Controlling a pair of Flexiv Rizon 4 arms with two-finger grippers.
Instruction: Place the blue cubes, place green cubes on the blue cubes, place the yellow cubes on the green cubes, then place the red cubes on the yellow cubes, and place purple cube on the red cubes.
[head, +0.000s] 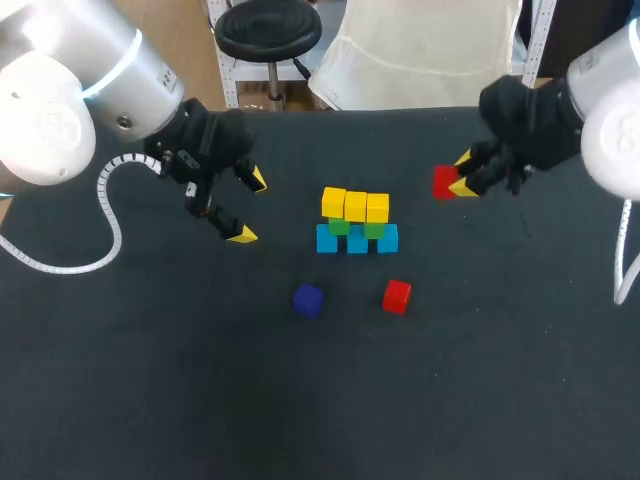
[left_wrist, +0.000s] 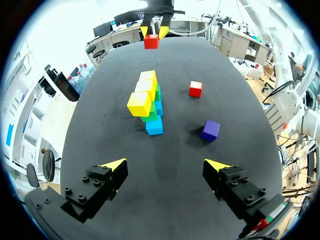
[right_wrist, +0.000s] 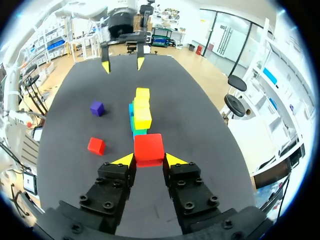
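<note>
A stack stands mid-table: three blue cubes (head: 357, 240) in a row, green cubes (head: 340, 226) on them, and three yellow cubes (head: 356, 205) on top. To the right of the stack, my right gripper (head: 462, 174) is shut on a red cube (head: 444, 182); the right wrist view shows this red cube (right_wrist: 149, 148) between both yellow tips of that gripper (right_wrist: 149, 161). A second red cube (head: 397, 296) and a purple cube (head: 308, 300) lie loose in front of the stack. My left gripper (head: 250, 206) is open and holds nothing, left of the stack; its own view shows the gripper (left_wrist: 165, 165) open too.
The black table (head: 150, 400) is bare along its front and left. In the left wrist view the stack (left_wrist: 145, 100) is straight ahead, with the purple cube (left_wrist: 210, 129) and the loose red cube (left_wrist: 195, 88) beside it.
</note>
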